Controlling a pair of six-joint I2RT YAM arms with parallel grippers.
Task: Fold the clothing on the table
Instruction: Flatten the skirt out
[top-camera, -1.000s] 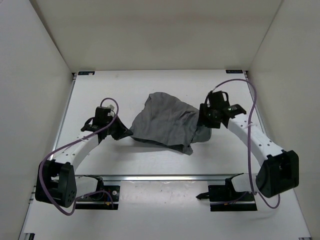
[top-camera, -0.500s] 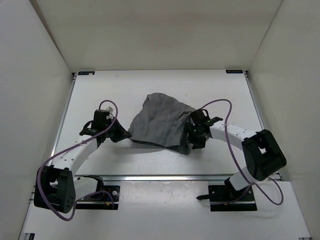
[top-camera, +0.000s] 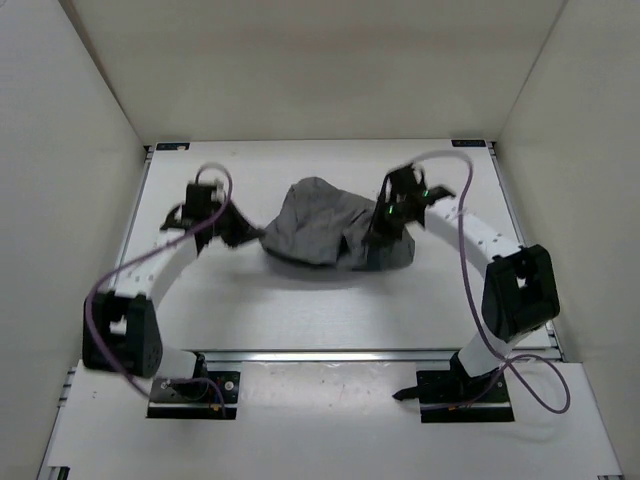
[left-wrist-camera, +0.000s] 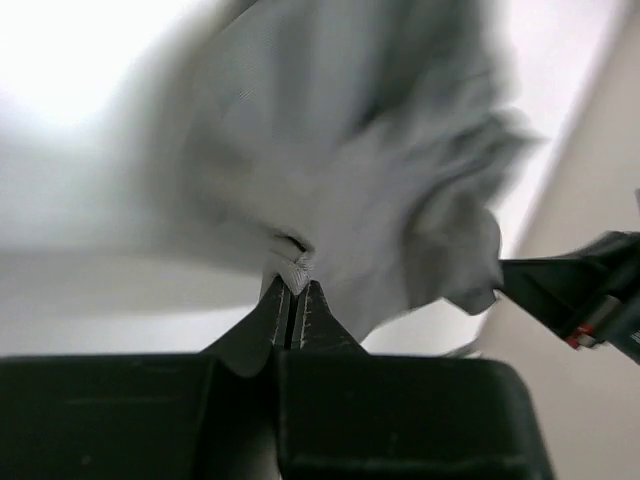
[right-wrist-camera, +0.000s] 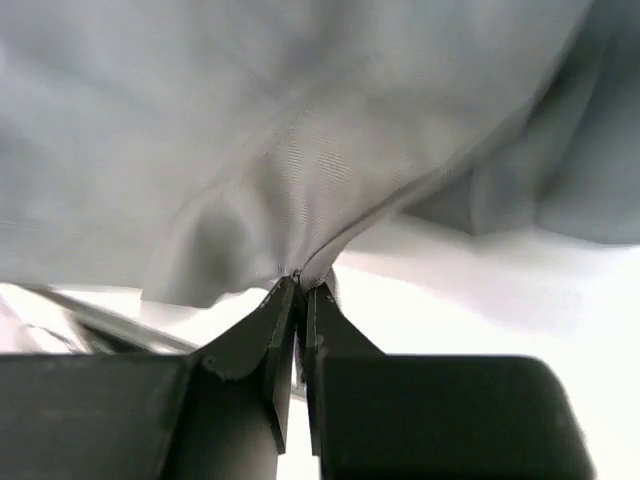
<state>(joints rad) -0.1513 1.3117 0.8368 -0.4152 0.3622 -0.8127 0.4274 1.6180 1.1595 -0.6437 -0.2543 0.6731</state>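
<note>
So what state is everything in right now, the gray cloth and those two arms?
Clothing: bunched up between the arms, not yet folded, pinched at both sides.
Left arm: jaws shut on the clothing's left edge.
Right arm: jaws shut on a fold at the clothing's right side.

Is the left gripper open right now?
No, in the left wrist view the left gripper is pinched shut on an edge of the gray clothing, with fabric caught at its tips.
</note>
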